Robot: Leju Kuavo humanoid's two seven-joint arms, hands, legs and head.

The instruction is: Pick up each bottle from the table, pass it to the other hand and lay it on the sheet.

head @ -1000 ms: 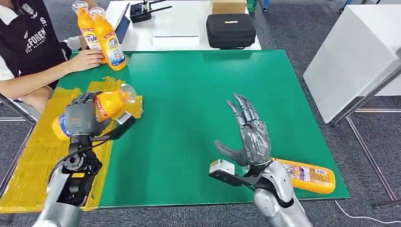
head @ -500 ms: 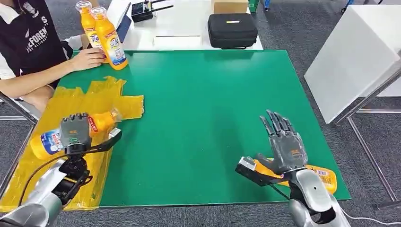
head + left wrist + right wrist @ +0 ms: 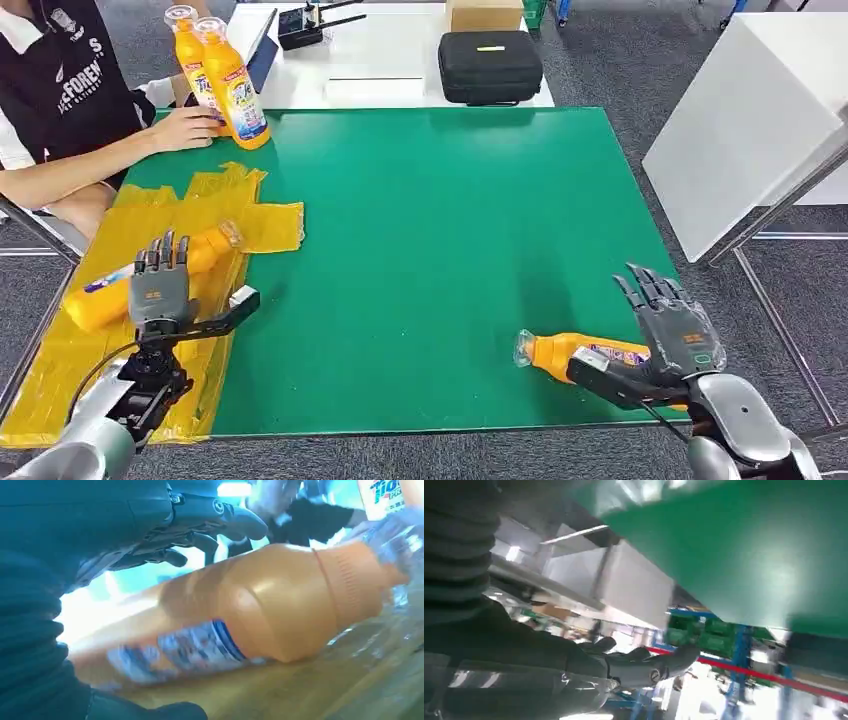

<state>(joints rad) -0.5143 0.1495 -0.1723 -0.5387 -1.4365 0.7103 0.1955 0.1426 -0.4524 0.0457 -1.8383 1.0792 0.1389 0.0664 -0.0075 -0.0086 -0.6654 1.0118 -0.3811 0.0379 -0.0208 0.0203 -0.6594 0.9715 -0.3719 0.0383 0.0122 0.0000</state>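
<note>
Your green table (image 3: pixel 430 250) edge is close: the orange bottle (image 3: pixel 585 355) there could roll off if your spread right hand (image 3: pixel 672 335) nudges it. Your left hand (image 3: pixel 160 285), fingers spread, hovers over the bottle on the yellow sheet (image 3: pixel 265 225).

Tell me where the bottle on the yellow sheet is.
In the head view the bottle lies on the yellow sheet at the table's left edge, under the left hand.
</note>
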